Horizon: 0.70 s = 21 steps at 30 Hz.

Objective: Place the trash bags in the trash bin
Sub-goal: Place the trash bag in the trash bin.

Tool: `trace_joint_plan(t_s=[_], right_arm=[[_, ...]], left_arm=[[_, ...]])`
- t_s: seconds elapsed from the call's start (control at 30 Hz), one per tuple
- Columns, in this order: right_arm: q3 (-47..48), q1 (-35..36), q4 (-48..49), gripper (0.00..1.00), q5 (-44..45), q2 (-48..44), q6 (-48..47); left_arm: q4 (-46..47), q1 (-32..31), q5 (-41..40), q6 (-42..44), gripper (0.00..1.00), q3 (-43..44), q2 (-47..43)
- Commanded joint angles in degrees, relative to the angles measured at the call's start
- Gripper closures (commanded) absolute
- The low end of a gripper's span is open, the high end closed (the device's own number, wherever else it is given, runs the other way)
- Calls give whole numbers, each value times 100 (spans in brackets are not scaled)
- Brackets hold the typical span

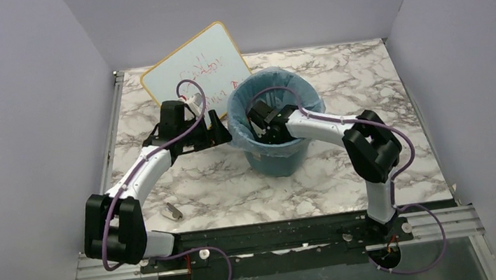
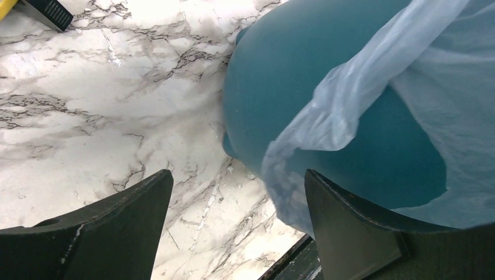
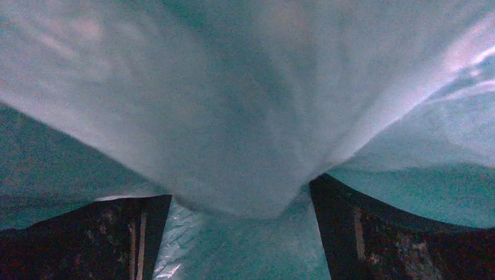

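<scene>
Wide-open jaws of the left gripper (image 2: 237,175) are held at the 9 o'clock side of the trash bin (image 2: 303,58) — nothing is gripped. The trash bag is draped over its rim. The right gripper (image 3: 240,189) is spread wide inside — film sags between its fingers, unclamped.

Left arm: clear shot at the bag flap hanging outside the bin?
Probably yes. The left gripper is open beside the trash bin, and the trash bag flap hangs just ahead of it with nothing between. The right gripper is down inside the bin.

whiteboard (image 1: 204,60) scribble illegible, grey object (image 1: 173,210) too small, trash bag (image 3: 245,105) blurred
</scene>
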Motion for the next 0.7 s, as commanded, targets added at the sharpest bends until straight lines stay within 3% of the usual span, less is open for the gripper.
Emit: trace_joint_plan(t_s=[0.0,0.2,0.5,0.67], right_arm=[[-66,12,-214,7,-13,336,8],[-72,11,-484,7,350,601,84],[582,11,-605,7,185,-269,114],[365,16,-478,6,115,-334,160]], left_arm=[[-23,-4,-117,60,15,-113,-160],[-32,-4,-26,74,15,-106,-202],[29,-4,214,97,16,-161,-79],[29,-4,224,106,16,-142,-87]])
